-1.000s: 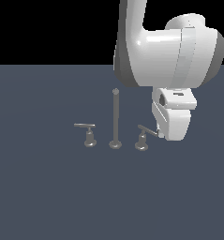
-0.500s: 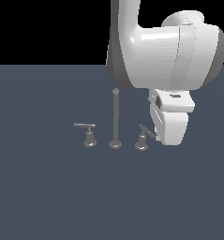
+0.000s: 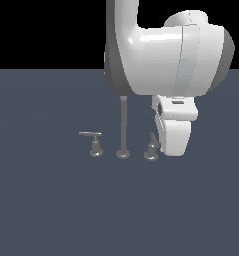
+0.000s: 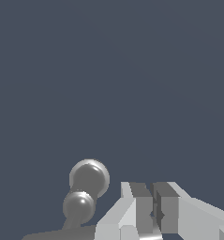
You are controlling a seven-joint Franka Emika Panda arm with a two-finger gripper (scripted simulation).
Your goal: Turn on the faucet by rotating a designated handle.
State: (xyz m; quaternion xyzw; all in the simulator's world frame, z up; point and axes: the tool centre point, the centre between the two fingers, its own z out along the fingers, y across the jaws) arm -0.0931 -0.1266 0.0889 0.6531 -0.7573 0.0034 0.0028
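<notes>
The faucet's tall thin spout (image 3: pixel 123 127) stands in the middle on a round foot. The designated handle (image 3: pixel 151 151), a small grey T-lever on a wide disc base, stands on the exterior view's right of the spout, partly hidden by my white hand (image 3: pixel 173 131). In the wrist view it shows from above as rounded knobs (image 4: pixel 88 178) with its bar running off the frame edge. My gripper (image 4: pixel 153 188) is beside it, not around it, with its fingers (image 4: pixel 142 206) pressed almost together and empty. The other lever (image 3: pixel 94 144) stands on the exterior view's left of the spout.
The three faucet pieces stand in a row on a flat dark blue-grey floor (image 3: pixel 51 210). My bulky white arm (image 3: pixel 166 55) hangs over the spout and the right-hand lever and blocks part of the exterior view.
My arm has shifted toward the exterior view's left and a little lower, bringing the hand closer to the right-hand lever. The right-hand lever's bar has turned; the other faucet pieces have not moved.
</notes>
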